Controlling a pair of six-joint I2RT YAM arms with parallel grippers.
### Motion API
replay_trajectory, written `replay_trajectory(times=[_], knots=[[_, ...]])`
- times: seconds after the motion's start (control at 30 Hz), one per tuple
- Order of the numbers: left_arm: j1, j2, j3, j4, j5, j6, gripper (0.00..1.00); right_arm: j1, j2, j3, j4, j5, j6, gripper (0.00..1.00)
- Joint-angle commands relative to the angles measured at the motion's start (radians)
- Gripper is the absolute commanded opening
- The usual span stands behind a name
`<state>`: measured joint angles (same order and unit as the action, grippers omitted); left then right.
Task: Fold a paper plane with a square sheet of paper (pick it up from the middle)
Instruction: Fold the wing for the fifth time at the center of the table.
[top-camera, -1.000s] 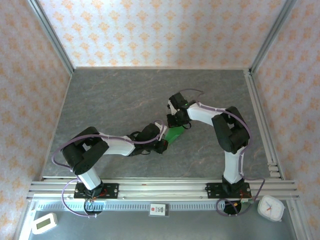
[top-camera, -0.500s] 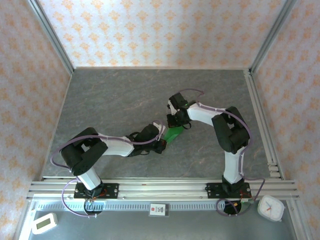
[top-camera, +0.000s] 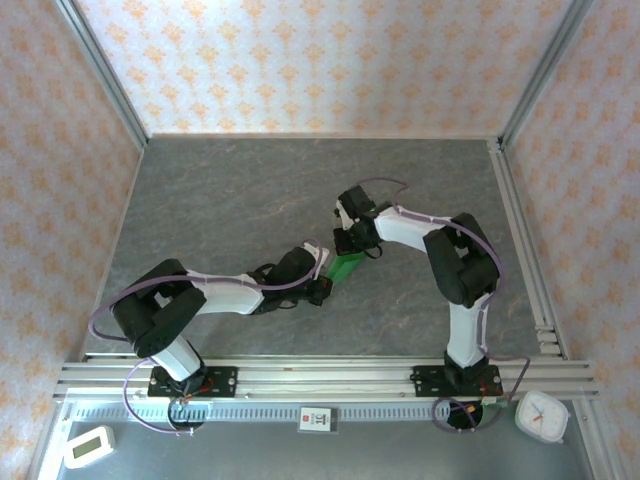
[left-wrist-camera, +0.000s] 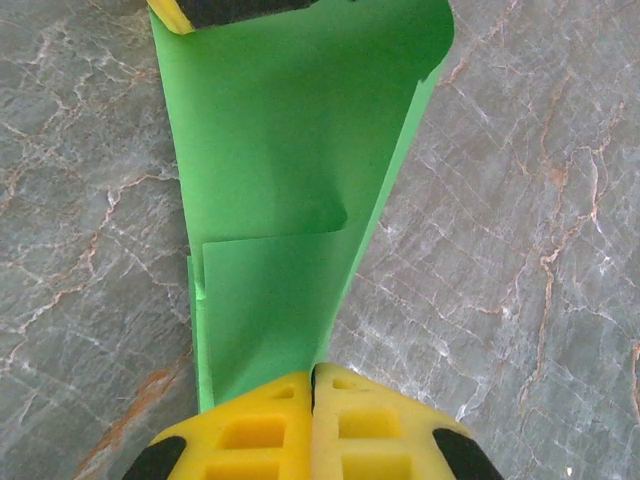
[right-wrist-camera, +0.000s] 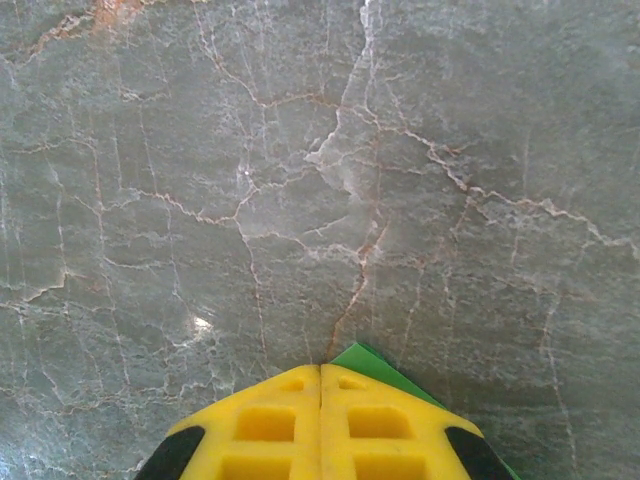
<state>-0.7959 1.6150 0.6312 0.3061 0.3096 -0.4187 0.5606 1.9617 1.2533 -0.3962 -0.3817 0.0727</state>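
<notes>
Three patterned walls (top-camera: 300, 60), grey marbled tabletop (top-camera: 230, 190)

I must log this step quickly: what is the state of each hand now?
Left hand: closed, holding the folded green paper.
Right hand: closed, holding the same paper's other end.

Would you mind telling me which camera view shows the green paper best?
Left wrist: the green paper spreads wide, its folds plain. Top external shows a small distant patch; right wrist, just a corner.

Green paper (left-wrist-camera: 270, 180): thin, smooth, matt. Tabletop (right-wrist-camera: 300, 150): grey stone-look, veined, faint sheen. Left gripper pads (left-wrist-camera: 285, 410): yellow matt plastic.
</notes>
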Motion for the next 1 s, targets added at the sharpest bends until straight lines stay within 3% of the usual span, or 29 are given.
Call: replay_trajectory(times=[0.0,0.67,0.97], knots=[[0.019,0.026,0.008,0.021,-0.022,0.018,0.00,0.009,0.100,-0.071,-0.074,0.073,-0.018,0.00],[0.047,0.064,-0.013,0.060,-0.011,0.024,0.00,0.010,0.111,-0.082,-0.069,0.075,-0.020,0.00],[0.047,0.062,0.043,0.009,0.048,0.052,0.00,0.010,0.100,-0.057,-0.083,0.073,-0.014,0.00]])
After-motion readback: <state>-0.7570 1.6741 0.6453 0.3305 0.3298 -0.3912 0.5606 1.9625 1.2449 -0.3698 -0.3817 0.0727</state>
